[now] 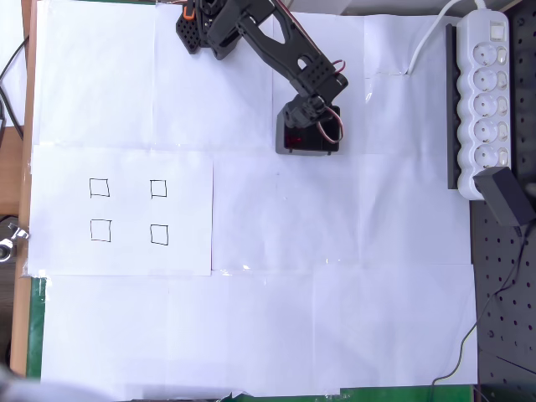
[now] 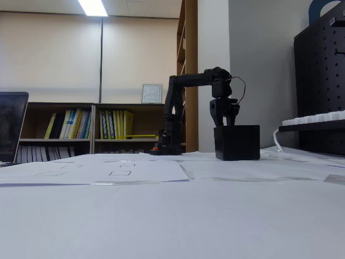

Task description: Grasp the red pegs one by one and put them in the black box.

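In the overhead view the gripper [image 1: 308, 117] hangs directly above the black box [image 1: 306, 141], its fingers pointing down into the box's open top. The wrist covers the fingertips, so how far apart the jaws stand, and whether they hold anything, cannot be told. A spot of red [image 1: 292, 139] shows inside the box at its left side, which may be one or more red pegs. The black arm [image 1: 268, 46] reaches from its base at the far edge toward the box. To the left, on a separate sheet of paper [image 1: 121, 251], lie four drawn squares [image 1: 100, 188], none with a peg in it.

In the fixed view the gripper [image 2: 225, 122] stands upright over the black box [image 2: 237, 142], its fingertips at the box's rim. The jaws look dark against dark and their opening cannot be told.
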Controlling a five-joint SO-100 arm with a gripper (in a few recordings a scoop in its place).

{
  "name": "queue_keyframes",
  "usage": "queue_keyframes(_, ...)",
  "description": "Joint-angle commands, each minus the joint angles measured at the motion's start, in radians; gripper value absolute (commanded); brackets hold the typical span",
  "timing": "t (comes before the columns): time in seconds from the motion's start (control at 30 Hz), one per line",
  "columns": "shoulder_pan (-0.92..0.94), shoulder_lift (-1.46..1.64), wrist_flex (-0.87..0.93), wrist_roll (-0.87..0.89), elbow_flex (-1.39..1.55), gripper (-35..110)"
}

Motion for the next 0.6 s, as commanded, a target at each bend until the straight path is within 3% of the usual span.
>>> queue_keyframes(0.0,0.025,-0.038,0.049,0.002,0.104,13)
queue_keyframes(0.13,0.074,-0.081,0.098,0.003,0.264,23)
queue_keyframes(0.37,0.190,-0.275,0.170,0.057,0.502,23)
queue_keyframes(0.47,0.307,-0.459,0.158,0.222,0.350,23)
queue_keyframes(0.57,0.460,-0.693,-0.014,0.360,-0.028,23)
